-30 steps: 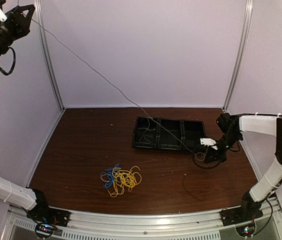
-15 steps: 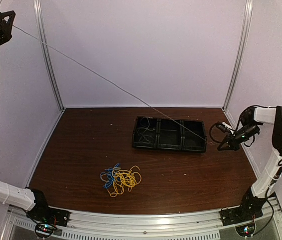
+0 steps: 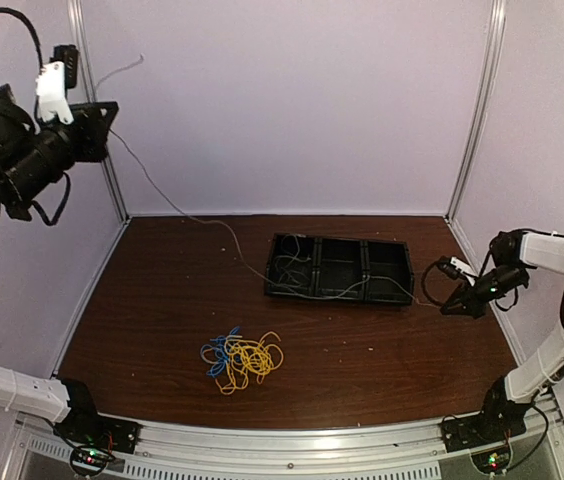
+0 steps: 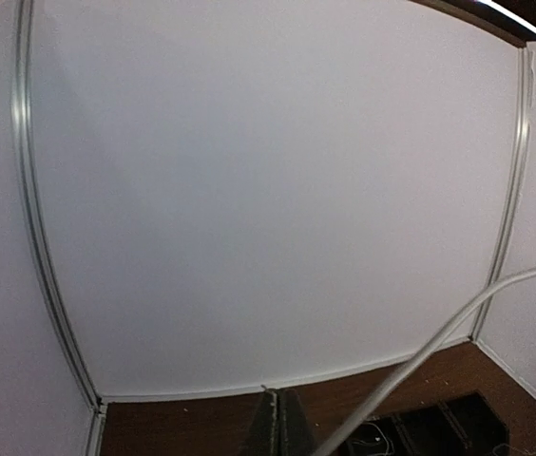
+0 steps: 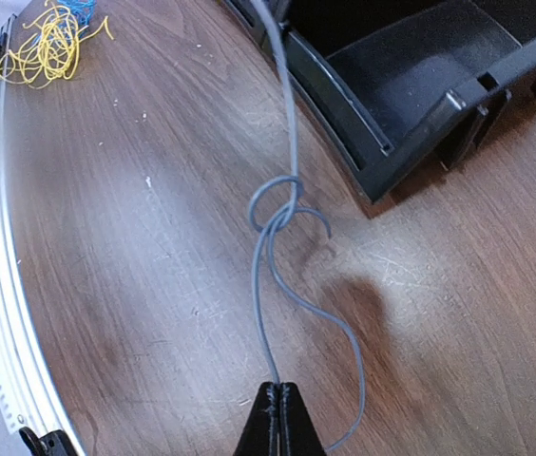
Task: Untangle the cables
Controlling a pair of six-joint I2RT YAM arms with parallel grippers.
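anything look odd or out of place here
The grey cable has a loose knot near the right gripper and drapes across the black tray up to the raised left gripper. The yellow and blue cables lie tangled in one heap.

The grey cable (image 3: 224,232) is the main barrier. It drops from the closed left hand (image 3: 105,122), high beside the rear-left frame post (image 3: 119,190). From there it trails across the desk (image 3: 152,300), over the black tray (image 3: 337,297), and ends pinched in the right hand (image 3: 450,308), with a loose knot just short of it. The yellow and blue bundle (image 3: 242,357) lies near the front, well apart from that line. Bare desk lies open at front right and along the left side.
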